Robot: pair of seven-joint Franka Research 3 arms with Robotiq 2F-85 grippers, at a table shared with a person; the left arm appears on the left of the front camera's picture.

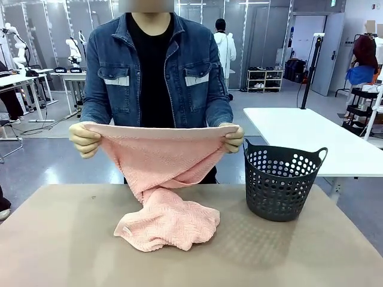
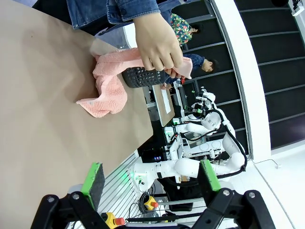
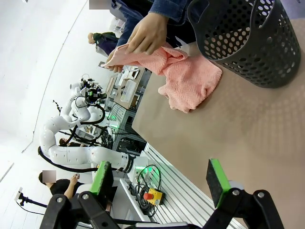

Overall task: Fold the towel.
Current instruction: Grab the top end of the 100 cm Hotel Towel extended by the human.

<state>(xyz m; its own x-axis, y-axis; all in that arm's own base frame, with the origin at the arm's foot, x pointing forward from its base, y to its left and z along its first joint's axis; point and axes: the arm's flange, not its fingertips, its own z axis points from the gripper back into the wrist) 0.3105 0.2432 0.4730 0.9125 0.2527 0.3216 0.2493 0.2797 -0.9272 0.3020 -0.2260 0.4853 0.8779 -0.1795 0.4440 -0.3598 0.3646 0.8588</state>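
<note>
front: faces person [image 1: 155, 78] across table [image 1: 60, 239] | wrists: rolled sideways, farther back | shared: towel [image 1: 164, 221], basket [image 1: 281, 182]

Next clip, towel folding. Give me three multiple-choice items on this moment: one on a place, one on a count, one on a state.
1. Where is the black basket in the front view?
A. On the table, at picture right of the towel
B. On the floor
C. On top of the towel

2. How many of the person's hands grip the towel?
A. None
B. One
C. Two

3. How do the left claw and right claw stand?
A. Both shut on the towel
B. Both open and empty
C. One shut on the basket

Answers:
1 A: the basket stands on the tabletop beside the towel's heaped end.
2 C: each hand pinches a corner of the raised edge.
3 B: each wrist view shows the green pads spread with nothing between them.
</note>
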